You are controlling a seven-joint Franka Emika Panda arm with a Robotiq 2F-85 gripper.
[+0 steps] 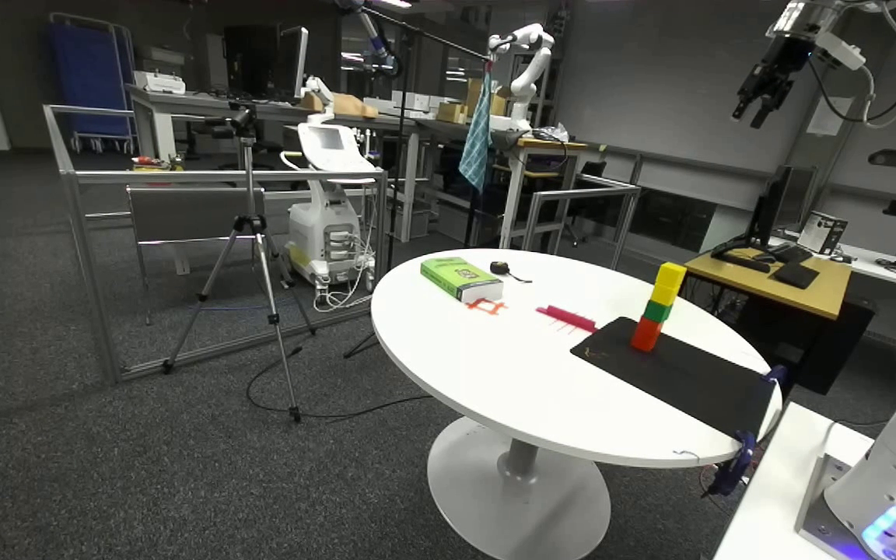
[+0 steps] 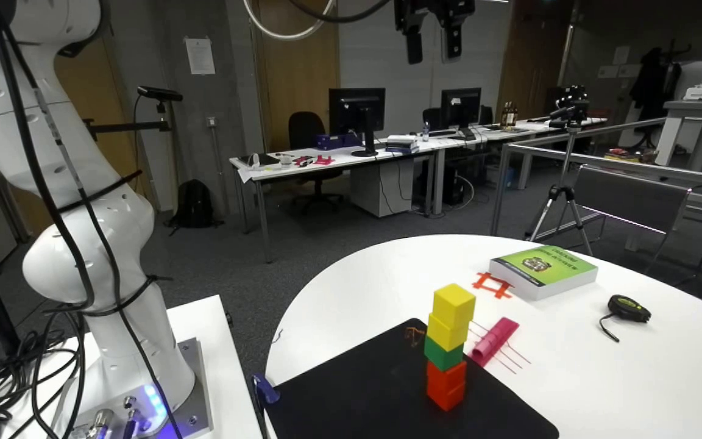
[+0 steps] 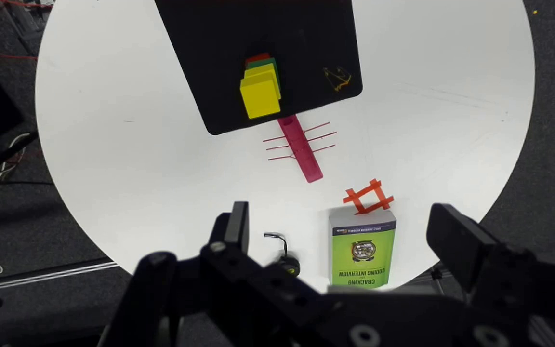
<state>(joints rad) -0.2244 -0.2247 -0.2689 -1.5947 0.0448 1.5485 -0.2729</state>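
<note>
The fingers (image 3: 236,226) stand wide apart and empty, high over the round white desk (image 2: 381,274) and clear of everything on it. In an exterior view, starting at the left, a black mat (image 2: 357,390) covers the near part of the desk. On the mat stands a tower of blocks (image 2: 448,347), red at the bottom, green in the middle, yellow above. To its right, a pink piece (image 2: 496,340) with thin rods lies by the mat's edge. Farther back, a green book (image 2: 543,268) lies flat; its cover reads "Cracking the Coding Interview", while the print on its dark band is too small to make out. Farthest right sits a tape measure (image 2: 628,309), the mark on its face unreadable. In the wrist view, the tape measure and book show between the fingers, both well below them; an orange frame (image 3: 381,194) lies just beside the book. The tower is farther across, toward the left finger, also well apart.
</note>
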